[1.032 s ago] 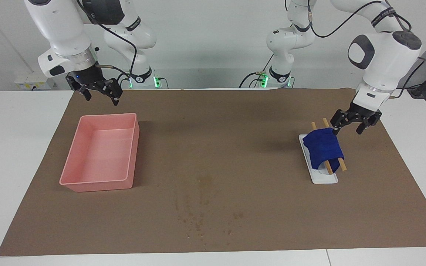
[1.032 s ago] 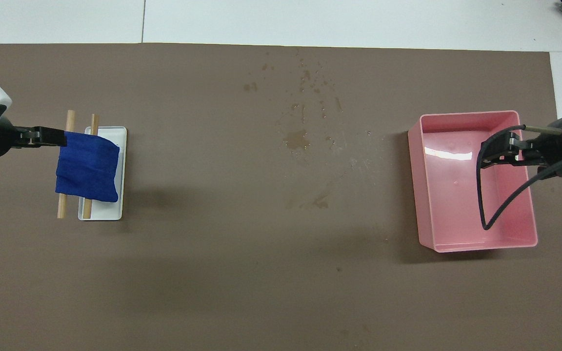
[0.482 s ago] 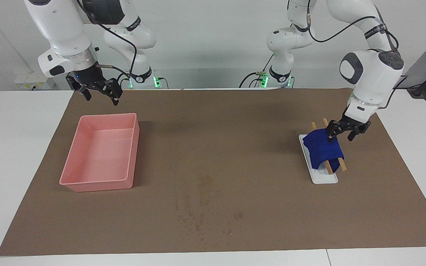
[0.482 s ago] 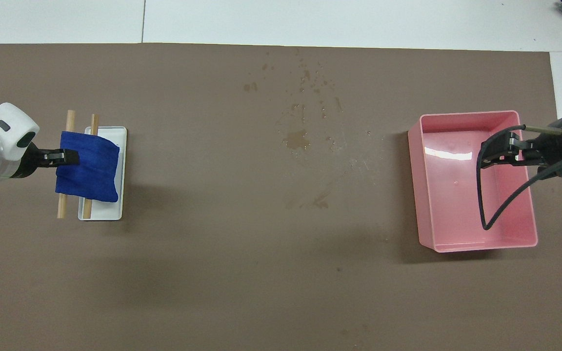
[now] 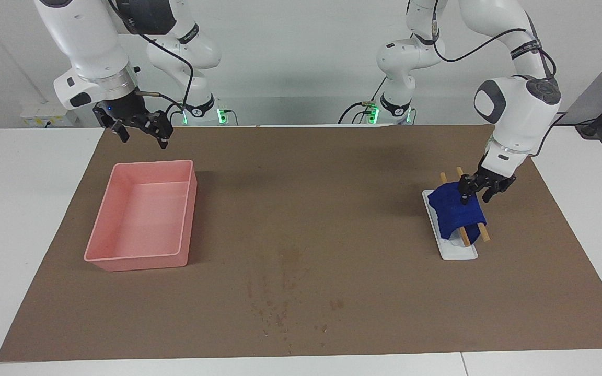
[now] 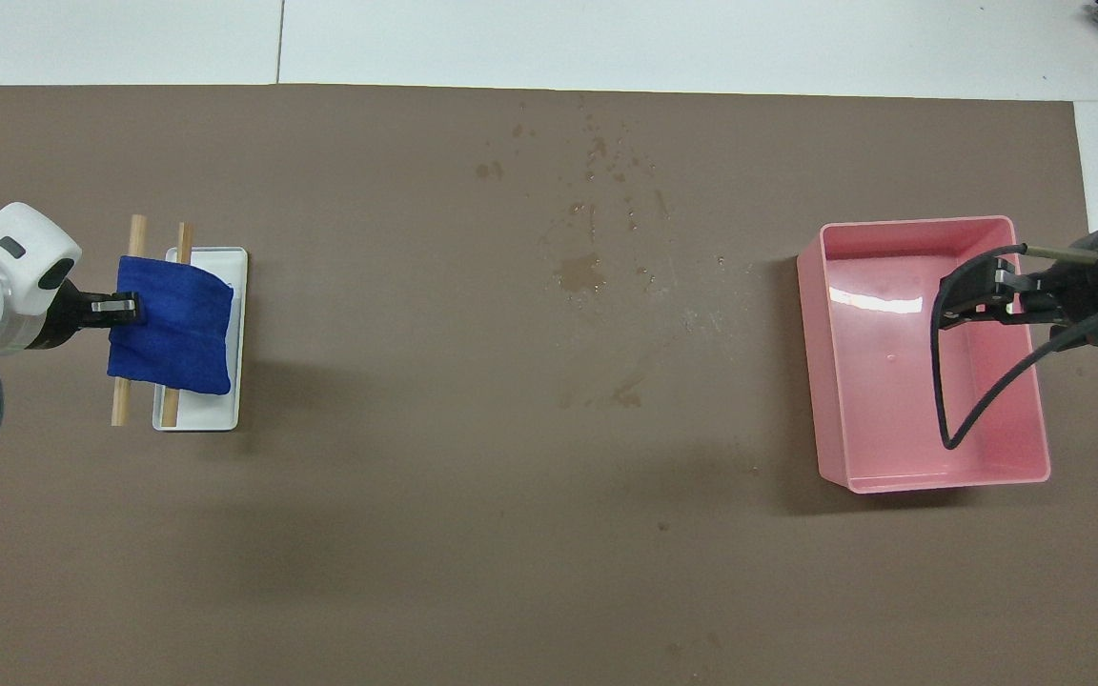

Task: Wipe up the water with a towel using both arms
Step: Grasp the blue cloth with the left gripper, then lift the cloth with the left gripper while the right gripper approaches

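The deep-blue towel [image 5: 455, 209] hangs over two wooden sticks on a white stand [image 5: 460, 251] toward the left arm's end of the table; it also shows in the overhead view [image 6: 172, 329]. My left gripper [image 5: 474, 194] is low at the towel's top edge, by the sticks, with its fingers apart on either side of the fabric; it also shows in the overhead view [image 6: 118, 307]. The water [image 5: 285, 308] is scattered dark blotches mid-mat, farther from the robots than the towel [image 6: 579, 272]. My right gripper [image 5: 141, 134] waits open and empty in the air over the pink tray [image 6: 957, 303].
The pink tray [image 5: 139, 256] stands empty toward the right arm's end of the table [image 6: 940, 481]. A brown mat [image 5: 332, 209] covers most of the white table. A black cable hangs from the right wrist over the tray [image 6: 940, 400].
My left gripper has come down and in from beside the stand to the towel's top edge, and its fingers stand closer together. The right arm has not moved.
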Controlling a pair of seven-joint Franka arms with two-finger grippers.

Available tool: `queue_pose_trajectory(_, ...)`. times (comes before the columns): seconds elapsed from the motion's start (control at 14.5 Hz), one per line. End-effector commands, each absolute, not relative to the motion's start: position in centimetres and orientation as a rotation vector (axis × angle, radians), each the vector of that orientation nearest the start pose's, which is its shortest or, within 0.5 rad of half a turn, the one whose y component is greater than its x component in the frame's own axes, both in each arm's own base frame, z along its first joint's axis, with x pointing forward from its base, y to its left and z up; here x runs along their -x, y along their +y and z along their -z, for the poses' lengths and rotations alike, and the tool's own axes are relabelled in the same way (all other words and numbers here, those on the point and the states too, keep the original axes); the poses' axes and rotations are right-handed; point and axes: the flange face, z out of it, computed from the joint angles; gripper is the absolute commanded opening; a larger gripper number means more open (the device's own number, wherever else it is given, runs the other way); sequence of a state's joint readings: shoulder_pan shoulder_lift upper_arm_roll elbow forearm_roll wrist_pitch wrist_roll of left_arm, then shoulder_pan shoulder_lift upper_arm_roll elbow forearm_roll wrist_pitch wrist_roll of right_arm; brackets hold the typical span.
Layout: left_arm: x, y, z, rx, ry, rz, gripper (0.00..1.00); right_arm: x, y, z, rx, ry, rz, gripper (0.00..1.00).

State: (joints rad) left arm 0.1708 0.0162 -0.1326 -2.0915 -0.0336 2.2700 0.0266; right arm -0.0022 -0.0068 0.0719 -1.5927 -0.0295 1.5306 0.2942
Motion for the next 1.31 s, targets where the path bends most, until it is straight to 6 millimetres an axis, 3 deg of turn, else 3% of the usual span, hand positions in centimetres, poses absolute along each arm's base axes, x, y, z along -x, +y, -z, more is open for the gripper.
queue_pose_trajectory(0.0, -55.8, 2.4, -43.0, 3.140, -0.069, 0.278, 0.01, -54.3, 3.3, -61.5, 3.151, 0.325, -0.086, 1.00)
queue_pose_trajectory(0.28, -55.8, 2.4, -43.0, 3.140, -0.055, 0.269, 0.00, -54.3, 3.3, -61.5, 3.151, 0.325, -0.086, 1.00)
queue_pose_trajectory(0.41, -56.1, 2.4, -44.4, 3.145, -0.067, 0.243, 0.00, -54.3, 3.3, -61.5, 3.151, 0.325, -0.086, 1.00)
queue_pose_trajectory(0.62, -56.9, 2.0, -48.7, 3.205, -0.108, 0.190, 0.00, -54.4, 3.3, -61.5, 3.151, 0.323, -0.089, 1.00)
queue_pose_trajectory(0.89, -56.6, 0.5, -53.3, 3.378, -0.406, 0.121, 0.00, -54.4, 3.3, -61.5, 3.151, 0.325, -0.089, 1.00)
queue_pose_trajectory(1.1, -56.5, -2.6, -56.0, 3.446, -0.710, 0.035, 0.00, -54.3, 3.3, -61.5, 3.151, 0.325, -0.086, 1.00)
queue_pose_trajectory(1.24, -56.0, -5.9, -57.5, 3.487, -0.940, -0.029, 0.00, -54.4, 3.3, -61.5, 3.151, 0.325, -0.089, 1.00)
